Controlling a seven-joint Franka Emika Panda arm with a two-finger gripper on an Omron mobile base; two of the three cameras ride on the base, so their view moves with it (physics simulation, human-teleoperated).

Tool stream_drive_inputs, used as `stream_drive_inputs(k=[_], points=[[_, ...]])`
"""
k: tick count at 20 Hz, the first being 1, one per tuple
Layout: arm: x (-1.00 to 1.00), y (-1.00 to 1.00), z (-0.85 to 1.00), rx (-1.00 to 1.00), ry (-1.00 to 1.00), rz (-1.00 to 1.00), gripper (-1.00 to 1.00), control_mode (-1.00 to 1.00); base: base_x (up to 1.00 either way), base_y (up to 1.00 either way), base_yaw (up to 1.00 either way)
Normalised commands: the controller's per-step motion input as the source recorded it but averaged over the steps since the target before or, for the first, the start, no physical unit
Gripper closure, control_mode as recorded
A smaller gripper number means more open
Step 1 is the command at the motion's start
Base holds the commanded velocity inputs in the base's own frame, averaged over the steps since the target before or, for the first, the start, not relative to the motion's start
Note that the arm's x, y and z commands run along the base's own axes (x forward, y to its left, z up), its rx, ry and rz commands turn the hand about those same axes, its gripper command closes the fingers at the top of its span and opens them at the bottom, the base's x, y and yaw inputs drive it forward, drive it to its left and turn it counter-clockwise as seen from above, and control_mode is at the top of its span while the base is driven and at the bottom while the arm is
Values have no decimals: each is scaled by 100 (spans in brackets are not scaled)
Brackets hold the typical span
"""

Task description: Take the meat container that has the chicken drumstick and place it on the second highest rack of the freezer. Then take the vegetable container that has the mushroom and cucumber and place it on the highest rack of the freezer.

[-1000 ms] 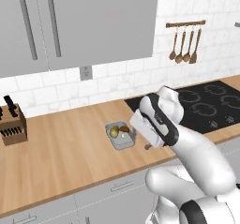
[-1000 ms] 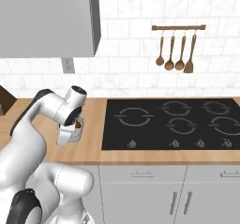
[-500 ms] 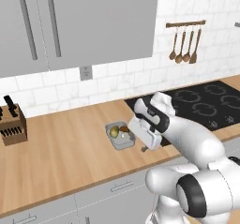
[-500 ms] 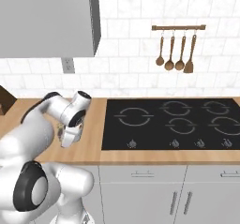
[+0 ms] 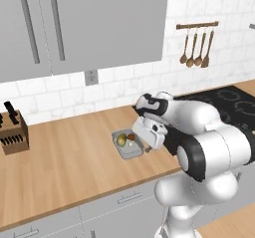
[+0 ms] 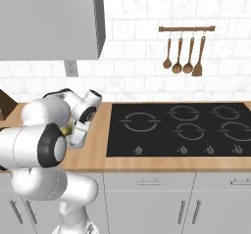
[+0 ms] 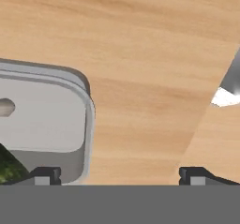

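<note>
The vegetable container (image 5: 130, 152) is a small grey tray on the wooden counter. In it lie the yellow-green cucumber (image 5: 121, 140) and the brown mushroom (image 5: 131, 137). My gripper (image 5: 146, 147) hangs low at the tray's right end, open, with nothing between its fingers. In the hand view the tray's rounded corner (image 7: 86, 120) lies to the left, just inside the left fingertip (image 7: 47, 174), and a sliver of the green cucumber (image 7: 7, 171) shows at the lower left; the gripper (image 7: 119, 174) spans bare wood. The meat container, the chicken drumstick and the freezer are out of view.
A black cooktop (image 6: 181, 128) is set in the counter right of the tray. A knife block (image 5: 12, 132) stands far left. Wooden utensils (image 6: 182, 57) hang on the tiled wall, and grey wall cabinets (image 5: 74, 28) hang above the counter.
The hand has moved a little left and toward the wall, to the tray's right end, while the elbow swung forward. The jaws stayed open. The tray has not moved.
</note>
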Motion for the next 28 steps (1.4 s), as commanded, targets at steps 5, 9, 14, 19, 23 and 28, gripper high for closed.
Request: stream_drive_inputs(k=[5,9,14,19,23,28], points=[[8,41,-44,-4,6,0,-100,-100,0,0,0],[0,39,-44,-5,3,0,-100,-100,0,0,0],[0,6,-24,-1,0,0,-100,-100,0,0,0],[-6,0,-18,-3,-2,-1,-100,-100,0,0,0],[-28,3,-22,-5,-6,-4,-100,-100,0,0,0],[-41,13,-30,-3,-4,-3,-100,-100,0,0,0]])
